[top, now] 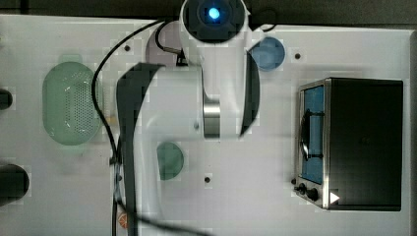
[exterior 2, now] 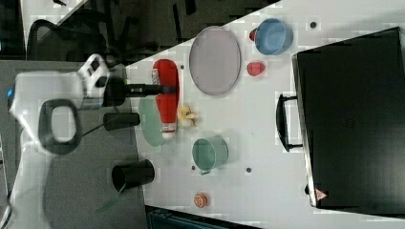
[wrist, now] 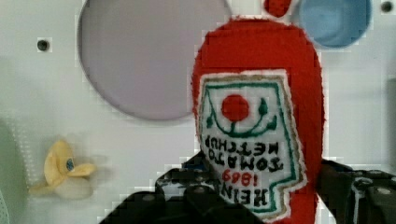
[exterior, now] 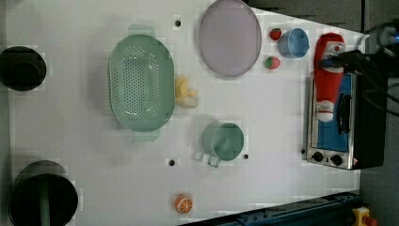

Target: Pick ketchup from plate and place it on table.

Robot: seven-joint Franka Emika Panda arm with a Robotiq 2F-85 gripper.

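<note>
Jaws clamped on the ketchup (wrist: 259,135), a red plush bottle with a white tomato label; gripper (wrist: 261,196) pinches it around the middle, one end hanging free in front of the wrist camera. Ketchup is off the plate (wrist: 140,60) and in the air: the lilac-grey plate lies bare in the left view, and in the right view the bottle sits at about 9 o'clock of the plate, over the green perforated basket (exterior: 140,84). Table (exterior: 263,122) below is crowded: yellow plush toy (wrist: 63,168) between basket and plate, green cup (exterior: 223,141) at 6 o'clock of the plate in the left view, blue bowl (exterior: 293,43) and two strawberries (exterior: 272,62) at 3 o'clock, toaster oven (exterior: 343,122) beyond. Step in hand, by my read: carry and set down. Do it well: aim for bare white tabletop clear of basket and cup, lower till the bottle rests, then release; soft toy may flop or roll.
</note>
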